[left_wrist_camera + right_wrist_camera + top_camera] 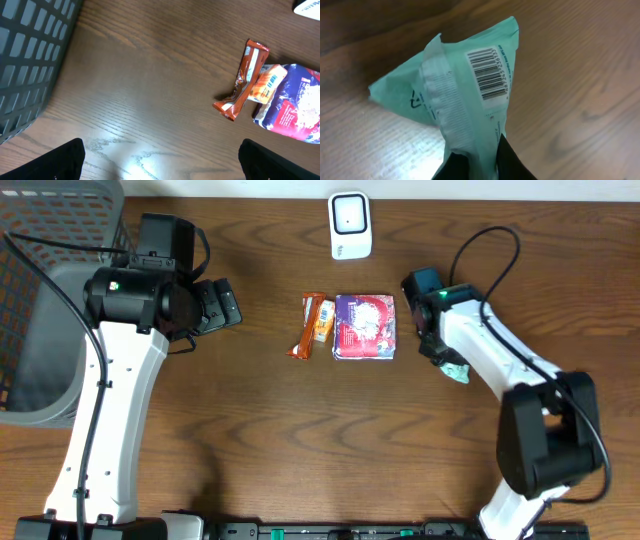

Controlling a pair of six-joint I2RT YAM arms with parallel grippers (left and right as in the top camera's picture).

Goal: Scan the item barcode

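A mint-green packet (460, 95) with its barcode (489, 74) facing the camera is pinched at its lower end by my right gripper (482, 162), whose dark fingers (512, 162) close on it from both sides. In the overhead view the green packet (457, 371) shows just right of the table's middle, low over the wood. The white scanner (350, 225) stands at the back centre. My left gripper (161, 160) hangs open over bare wood with nothing between its fingers, left of the other items.
A brown snack bar (304, 330), a small orange packet (323, 320) and a purple packet (365, 326) lie together at the middle of the table. A grey mesh basket (40, 300) stands at the far left.
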